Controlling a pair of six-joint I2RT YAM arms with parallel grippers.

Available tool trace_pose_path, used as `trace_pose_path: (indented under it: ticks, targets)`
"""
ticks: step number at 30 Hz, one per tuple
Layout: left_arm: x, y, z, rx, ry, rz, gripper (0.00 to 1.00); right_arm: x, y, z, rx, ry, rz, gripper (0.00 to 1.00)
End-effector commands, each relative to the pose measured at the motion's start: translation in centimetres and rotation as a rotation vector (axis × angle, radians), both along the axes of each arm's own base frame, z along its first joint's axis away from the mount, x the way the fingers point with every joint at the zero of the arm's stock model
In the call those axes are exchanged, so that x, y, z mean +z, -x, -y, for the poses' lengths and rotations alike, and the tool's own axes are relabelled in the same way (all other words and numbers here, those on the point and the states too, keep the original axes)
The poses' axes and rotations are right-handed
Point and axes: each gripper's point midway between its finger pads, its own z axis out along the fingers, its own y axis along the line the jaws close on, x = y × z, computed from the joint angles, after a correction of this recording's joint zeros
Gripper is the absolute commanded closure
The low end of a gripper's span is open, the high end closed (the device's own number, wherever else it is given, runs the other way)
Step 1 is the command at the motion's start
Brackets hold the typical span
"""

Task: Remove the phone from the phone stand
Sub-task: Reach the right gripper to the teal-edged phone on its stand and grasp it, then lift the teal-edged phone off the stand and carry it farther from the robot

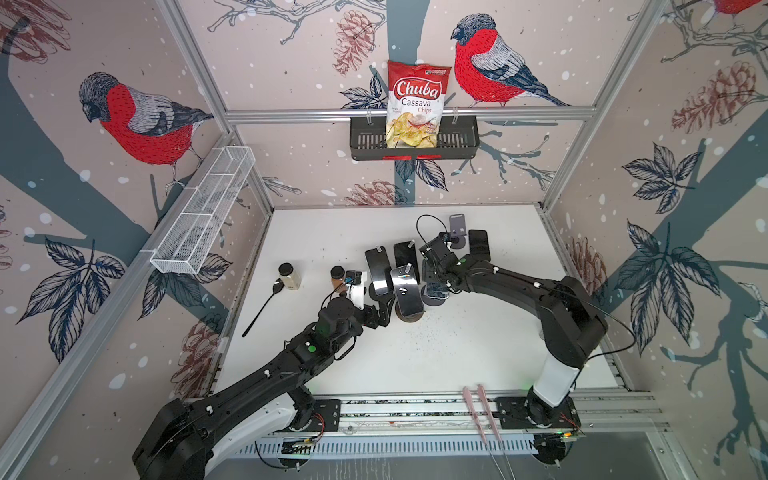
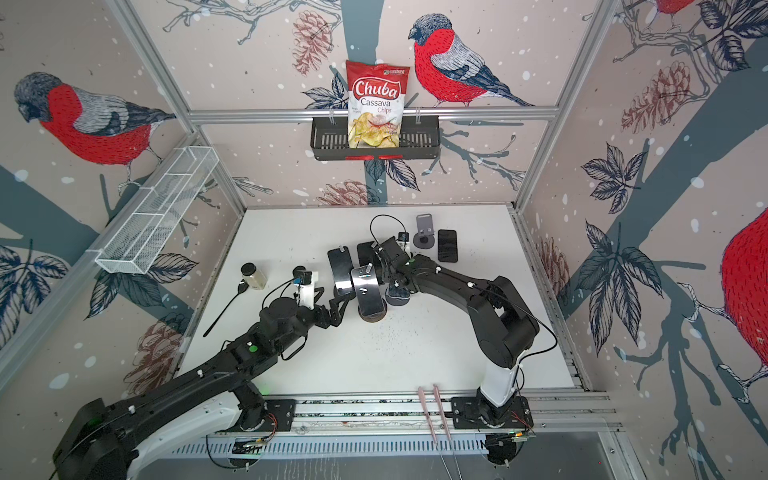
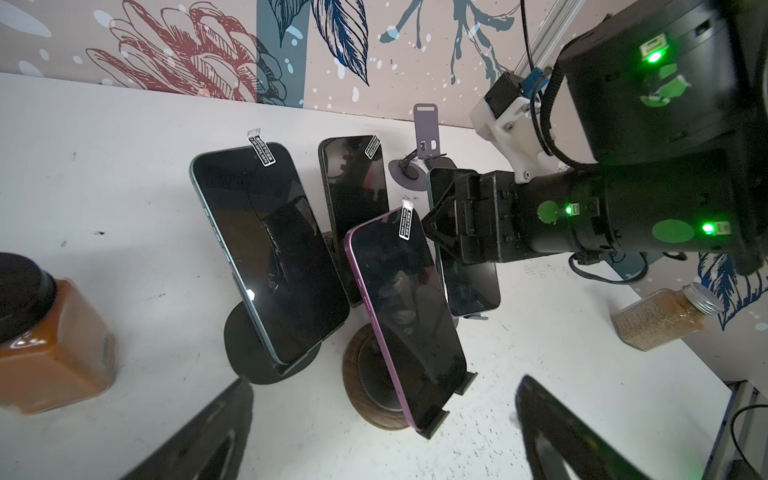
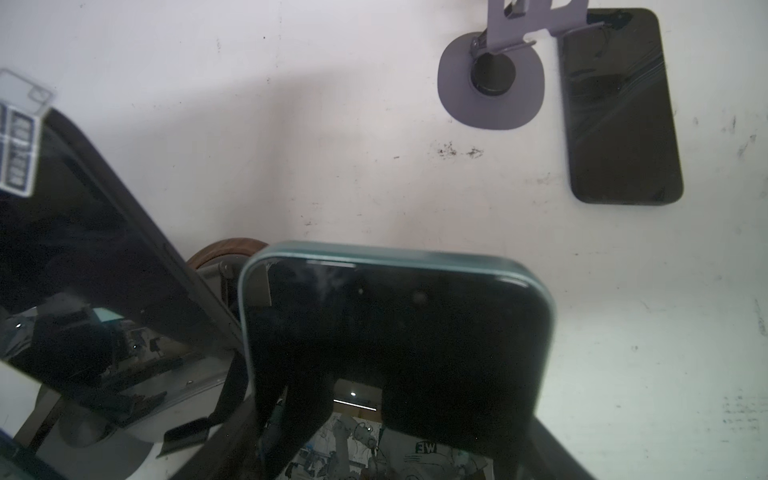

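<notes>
White surface [image 1: 436, 357], read from its left edge: a pale-filled jar [image 1: 289, 276] with a black spoon [image 1: 262, 307] beside it, then a brown jar [image 1: 337, 275]. The left gripper [image 1: 382, 309] hovers near the middle, fingers [image 3: 187, 440] spread wide apart, facing a green-rimmed phone [image 1: 378, 270] on a black stand [image 3: 249, 353] and a purple-rimmed phone [image 1: 407, 293] on a wood-based stand [image 1: 409, 318]; a dark phone [image 1: 405, 255] leans behind them. Just right of these, the blue-rimmed phone [image 4: 395, 332] leans on its phone stand [image 2: 398, 298], and the right gripper [image 3: 442, 224] has its fingers pressed against both long edges near the top. Toward the far right corner stand a lilac stand [image 1: 457, 232] and, just beside its base, a black phone [image 1: 478, 245] lying flat, screen up; two pink rods [image 1: 482, 411] rest across the rail [image 1: 415, 409] at the near edge
</notes>
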Motion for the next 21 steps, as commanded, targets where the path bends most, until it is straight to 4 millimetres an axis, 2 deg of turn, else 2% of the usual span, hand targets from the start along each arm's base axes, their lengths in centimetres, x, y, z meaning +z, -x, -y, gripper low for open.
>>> trace_pose_path:
  ticks: [1,7,14,18,21]
  targets:
    - [0.4,-0.2,0.1,0.001,0.005,0.018,0.03,1.2,-0.1,-0.1,0.017,-0.009,0.014,0.33]
    - [0.3,-0.4,0.5,-0.008,-0.008,0.012,0.03,3.0,-0.5,0.2,0.033,-0.068,0.034,0.33]
    - [0.1,-0.6,0.7,-0.012,-0.016,0.009,0.03,5.3,-1.1,1.6,0.029,-0.092,0.077,0.33]
    - [-0.1,-0.7,0.9,-0.016,-0.021,0.003,0.03,6.1,-1.5,3.3,0.005,-0.082,0.097,0.33]
    - [-0.2,-0.8,1.0,-0.019,-0.024,-0.003,0.03,5.9,-1.6,5.2,-0.018,-0.068,0.091,0.33]
